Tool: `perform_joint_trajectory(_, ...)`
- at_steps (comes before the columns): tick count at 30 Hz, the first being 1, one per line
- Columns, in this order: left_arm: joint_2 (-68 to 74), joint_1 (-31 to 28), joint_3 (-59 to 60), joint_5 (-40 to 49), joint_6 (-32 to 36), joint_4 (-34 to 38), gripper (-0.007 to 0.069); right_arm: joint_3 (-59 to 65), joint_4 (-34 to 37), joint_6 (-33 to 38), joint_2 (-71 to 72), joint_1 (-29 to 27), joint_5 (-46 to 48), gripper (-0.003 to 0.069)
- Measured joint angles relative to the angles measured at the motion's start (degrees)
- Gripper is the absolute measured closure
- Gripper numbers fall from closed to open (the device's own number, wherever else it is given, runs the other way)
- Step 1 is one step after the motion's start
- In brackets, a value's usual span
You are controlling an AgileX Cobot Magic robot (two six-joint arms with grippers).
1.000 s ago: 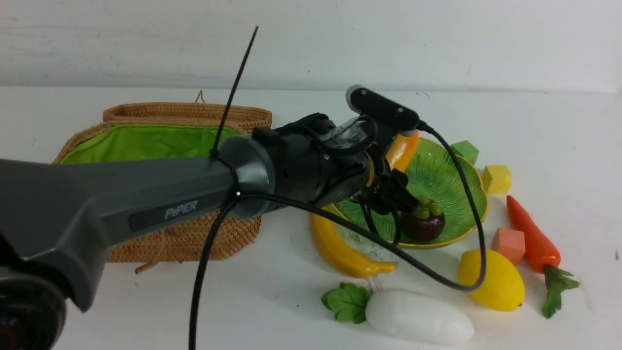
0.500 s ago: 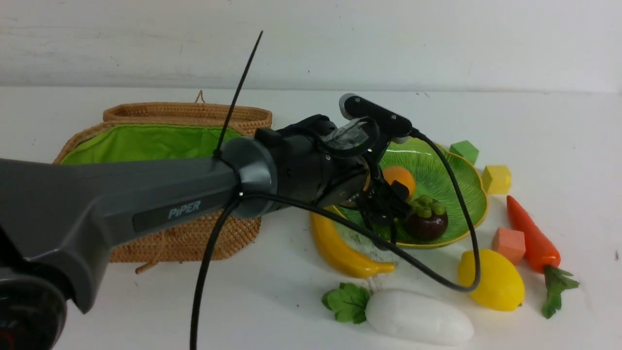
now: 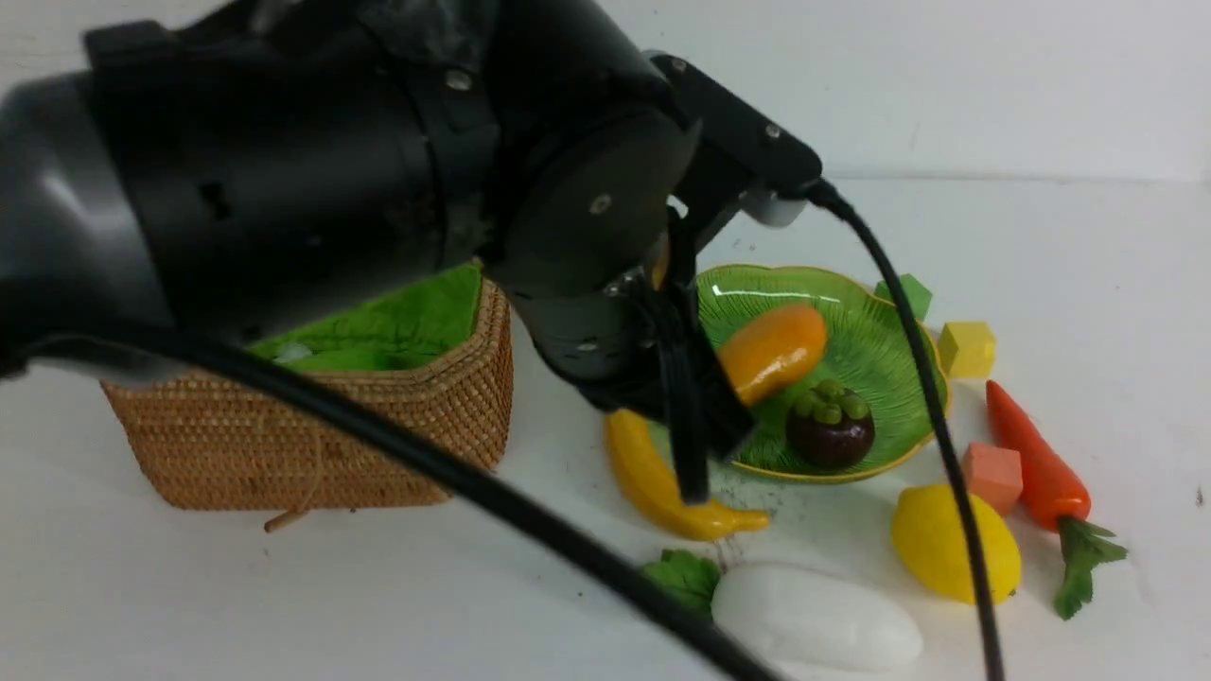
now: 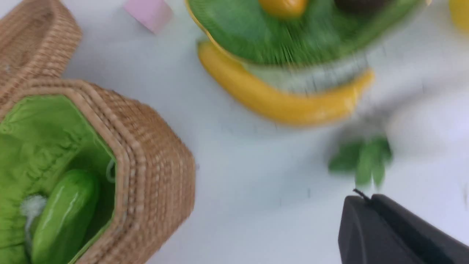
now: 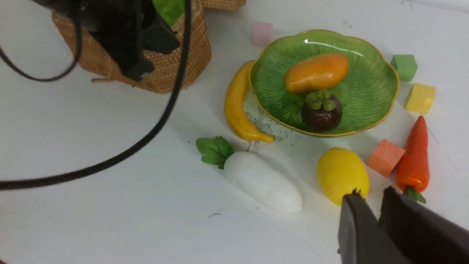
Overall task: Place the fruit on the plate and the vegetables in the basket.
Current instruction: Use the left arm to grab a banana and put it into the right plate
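The green plate [image 3: 885,355] holds the orange mango [image 3: 771,352] and the dark mangosteen [image 3: 830,430]. Against the plate's left rim lies the banana [image 3: 653,473]. On the table in front are the lemon [image 3: 956,544], the white radish [image 3: 814,629] and, at the right, the carrot [image 3: 1036,463]. The green gourd [image 4: 64,216] lies inside the woven basket [image 3: 312,445]. My left gripper [image 3: 689,473] hangs shut and empty above the banana, at the plate's left edge. My right gripper [image 5: 370,194], seen only in its wrist view, hovers near the lemon, jaws slightly apart and empty.
Foam cubes lie around the plate: green [image 3: 913,293], yellow [image 3: 967,348], orange-pink [image 3: 991,478] and pink [image 5: 262,33]. The basket's lid [image 4: 33,40] lies open behind it. The left arm and its black cable [image 3: 473,492] fill much of the front view.
The mango left the left gripper and now lies on the plate. The left gripper has shut, and the arm has lifted and swung back toward the camera.
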State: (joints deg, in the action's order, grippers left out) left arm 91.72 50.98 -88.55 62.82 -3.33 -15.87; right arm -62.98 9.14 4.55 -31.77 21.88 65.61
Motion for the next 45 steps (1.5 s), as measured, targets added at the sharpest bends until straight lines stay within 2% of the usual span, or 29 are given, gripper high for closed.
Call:
perform_joint_trajectory(5,-1.8,-1.2,5.3,7.5,30.9,14.1,0.0638,0.0,0.5,1.0,0.0,0.0,0.0,0.0543)
perform_joint_trajectory(6,-1.6,-1.4,5.8,7.5,32.9,14.9,0.0638,0.0,0.5,1.1,0.0,0.0,0.0,0.0542)
perform_joint_trajectory(9,-0.3,-3.0,8.7,3.2,44.7,17.4,0.0636,0.0,0.5,1.3,0.0,0.0,0.2,0.0539)
perform_joint_trajectory(11,1.3,-4.1,9.3,-1.4,48.9,17.4,0.0616,0.0,0.6,1.3,0.0,0.0,0.6,0.0538)
perform_joint_trajectory(14,4.3,-5.5,9.4,-10.0,51.6,17.3,0.0529,0.0,0.6,1.3,0.0,0.0,1.9,0.0533)
perform_joint_trajectory(22,12.3,-6.0,9.4,-21.9,59.4,13.0,0.0109,0.0,-0.3,1.3,0.0,0.0,5.2,0.0531)
perform_joint_trajectory(25,14.4,-6.0,9.4,-24.2,60.1,11.1,0.0048,0.0,-0.3,1.3,0.0,0.0,6.1,0.0531)
perform_joint_trajectory(29,17.0,-6.1,9.4,-27.1,60.4,7.3,0.0054,0.0,0.2,1.3,0.0,0.0,6.4,0.0527)
perform_joint_trajectory(37,20.0,-6.1,9.4,-31.6,60.4,0.9,0.0135,0.0,0.2,1.3,0.0,0.0,6.7,0.0522)
perform_joint_trajectory(45,21.3,-6.1,9.4,-31.5,60.4,-0.1,0.0214,0.0,0.2,1.3,0.0,0.0,6.9,0.052)
